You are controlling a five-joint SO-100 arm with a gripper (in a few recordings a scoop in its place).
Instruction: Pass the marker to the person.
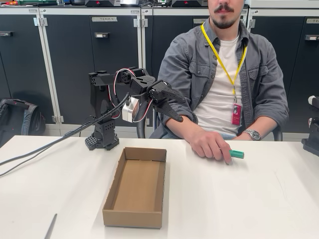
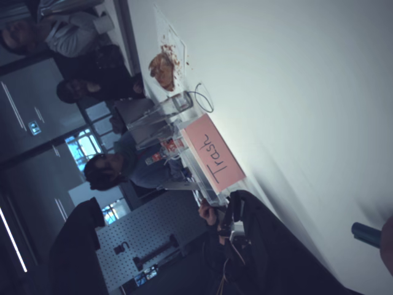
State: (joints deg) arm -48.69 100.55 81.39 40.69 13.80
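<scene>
Marker (image 1: pixel 236 154) lies flat on the table (image 1: pixel 259 199) at right of the fixed view, green cap poking out sideways from under the person's hand (image 1: pixel 212 146); my gripper (image 1: pixel 175 105) hangs empty up and left, fingers spread

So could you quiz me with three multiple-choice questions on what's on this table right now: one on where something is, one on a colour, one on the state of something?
1. Where is the marker?
A. in the cardboard box
B. on the table under the person's hand
C. in the robot's hand

2. What colour is the marker's visible end?
A. green
B. yellow
C. white

3. What state is the cardboard box in?
A. closed with a lid
B. full of pens
C. open and empty

Answers:
1 B, the person's hand covers it on the table.
2 A, a green tip sticks out past the fingers.
3 C, its bare brown floor shows.

The robot's hand hangs in the air, holding nothing.
</scene>
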